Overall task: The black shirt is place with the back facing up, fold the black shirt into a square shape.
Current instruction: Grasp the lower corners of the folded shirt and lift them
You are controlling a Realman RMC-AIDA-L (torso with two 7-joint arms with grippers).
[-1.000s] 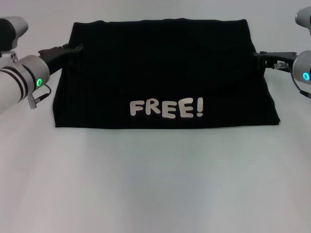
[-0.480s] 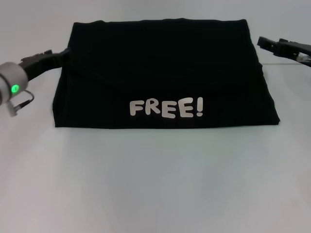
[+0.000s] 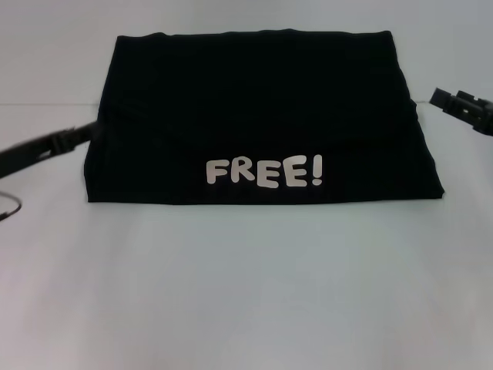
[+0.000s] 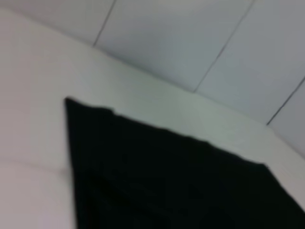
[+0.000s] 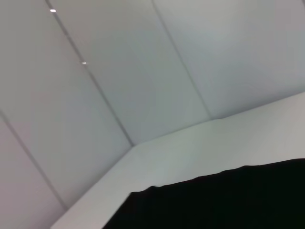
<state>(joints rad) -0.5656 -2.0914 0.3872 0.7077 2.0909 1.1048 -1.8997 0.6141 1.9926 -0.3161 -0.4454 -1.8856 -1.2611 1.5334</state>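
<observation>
The black shirt (image 3: 254, 108) lies flat in the middle of the white table as a folded, wide rectangle. Its cream "FREE!" lettering (image 3: 263, 172) faces up near the front edge. My left gripper (image 3: 73, 136) hovers above the shirt's left edge, with nothing seen in it. My right gripper (image 3: 445, 99) hovers off the shirt's right side, apart from the cloth. The left wrist view shows a corner of the black shirt (image 4: 167, 186), and the right wrist view shows its far edge (image 5: 228, 200).
The white table (image 3: 246, 293) stretches bare in front of the shirt. Pale wall panels (image 5: 143, 71) rise behind the table's far edge.
Both arms have drawn outward from the shirt's side edges. The left arm has slid mostly out of the picture and the right one has moved right. The shirt has not moved.
</observation>
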